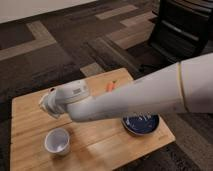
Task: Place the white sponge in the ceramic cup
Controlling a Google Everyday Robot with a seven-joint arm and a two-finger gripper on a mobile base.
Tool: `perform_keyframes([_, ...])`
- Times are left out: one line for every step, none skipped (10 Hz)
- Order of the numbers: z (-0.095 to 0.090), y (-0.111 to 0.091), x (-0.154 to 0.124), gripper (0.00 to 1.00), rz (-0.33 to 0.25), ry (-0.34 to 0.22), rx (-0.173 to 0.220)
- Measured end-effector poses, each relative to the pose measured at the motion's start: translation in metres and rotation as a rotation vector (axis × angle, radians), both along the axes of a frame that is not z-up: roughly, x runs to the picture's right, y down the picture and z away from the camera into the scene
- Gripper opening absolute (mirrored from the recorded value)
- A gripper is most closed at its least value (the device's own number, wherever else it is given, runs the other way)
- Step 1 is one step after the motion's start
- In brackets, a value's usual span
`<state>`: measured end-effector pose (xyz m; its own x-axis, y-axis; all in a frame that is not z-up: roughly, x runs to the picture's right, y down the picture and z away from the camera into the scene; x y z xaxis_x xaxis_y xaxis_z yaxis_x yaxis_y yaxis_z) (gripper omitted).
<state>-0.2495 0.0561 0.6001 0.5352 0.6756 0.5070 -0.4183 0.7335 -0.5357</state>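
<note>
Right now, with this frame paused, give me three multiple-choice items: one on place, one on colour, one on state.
1. Where is the end effector?
A) over the table, beyond the ceramic cup
B) inside the cup
C) out of view

2. What colour is the bowl?
A) dark blue
B) red
C) yellow

3. How does the ceramic cup stand?
A) tipped on its side
B) upright, opening up
C) upside down

Key: 1 A, it hangs over the wood just past the cup and apart from it. 2 A, its rim and inside are dark blue. 3 B, its pale inside shows from above.
</note>
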Motion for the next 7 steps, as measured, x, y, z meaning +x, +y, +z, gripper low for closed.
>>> perform_keyframes([-0.005, 0.005, 0.002, 0.00, -0.003, -0.088, -0.029])
perform_keyframes([-0.006, 0.014, 0.002, 0.00, -0.019, -0.144, -0.053])
perform_keyframes([-0.003, 0.033, -0.001, 0.00, -0.054, -0.199, -0.087])
perform_keyframes([0.005, 0.058, -0.003, 0.00, -0.110, -0.232, -0.124])
perform_keyframes([0.010, 0.066, -0.004, 0.00, -0.142, -0.236, -0.133])
perform_keyframes([0.016, 0.068, -0.002, 0.00, -0.158, -0.227, -0.131])
perform_keyframes([0.016, 0.068, -0.002, 0.00, -0.159, -0.226, -0.130])
